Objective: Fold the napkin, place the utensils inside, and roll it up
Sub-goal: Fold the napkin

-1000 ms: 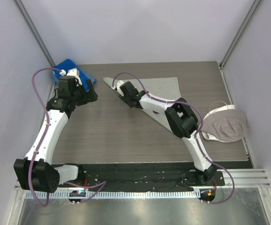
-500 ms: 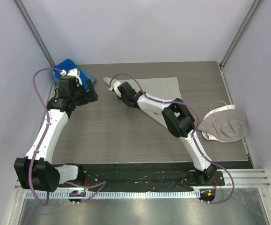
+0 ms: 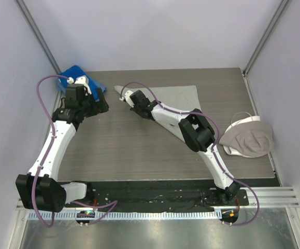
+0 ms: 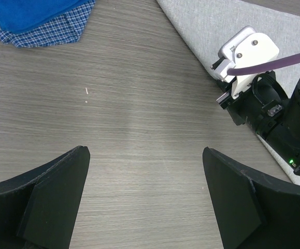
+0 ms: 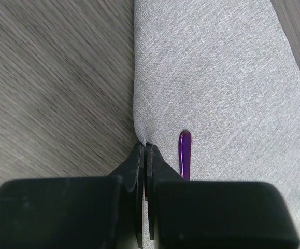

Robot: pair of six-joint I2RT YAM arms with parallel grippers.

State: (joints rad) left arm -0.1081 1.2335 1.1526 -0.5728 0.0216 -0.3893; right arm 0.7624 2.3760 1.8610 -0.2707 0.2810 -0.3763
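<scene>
From the top camera, the napkin point(image 3: 181, 96) lies flat at the far middle of the counter point(image 3: 129, 150). It looks like a grey shape with a slanted left edge. The right gripper point(image 3: 123, 93) is down part way along that slanted edge. The right arm lies across the cloth and hides part of it. Only a small dark bit of a utensil can be seen from up there.

The right wrist camera shows more. A thin purple utensil point(image 5: 184, 153) lies on the napkin, just beside the cloth's left edge. Only its rounded end shows, and the rest is hidden behind the gripper's body. The right jaws are pressed together right at that edge. It is too hard to tell if any cloth is caught between them.

The left wrist camera shows the left gripper point(image 4: 144, 197) with its jaws far apart and nothing between them. It hangs over bare counter. A blue towel point(image 4: 30, 10) lies on a blue checked cloth point(image 4: 56, 28) at the far left. The checks do not show from the top camera.

Only the top camera shows a beige-grey cloth point(image 3: 251, 137) at the right side, well apart from the napkin.
</scene>
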